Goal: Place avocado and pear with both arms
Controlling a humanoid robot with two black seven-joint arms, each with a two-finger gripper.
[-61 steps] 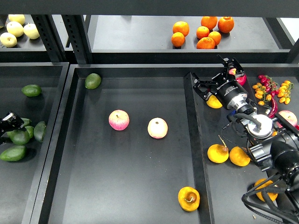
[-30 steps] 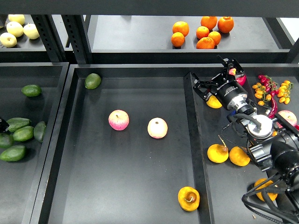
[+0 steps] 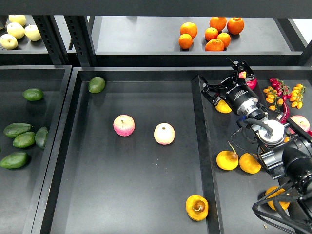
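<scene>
Now my left gripper has left view; dark green teardrop avocados [image 3: 17,129] lie uncovered. My right gripper [image 3: 225,84] unmoved, jaws wide over half-hidden yellow-orange lumpy pear [image 3: 224,107].

Pear [image 3: 224,107] at 3 o'clock: mostly hidden behind right gripper [image 3: 225,84].
Pear [image 3: 276,197] at 4 o'clock: largely covered by right arm cabling.
Pale fruit [image 3: 4,41] at 10 o'clock: cut by left edge.
Left gripper: out of frame.
</scene>
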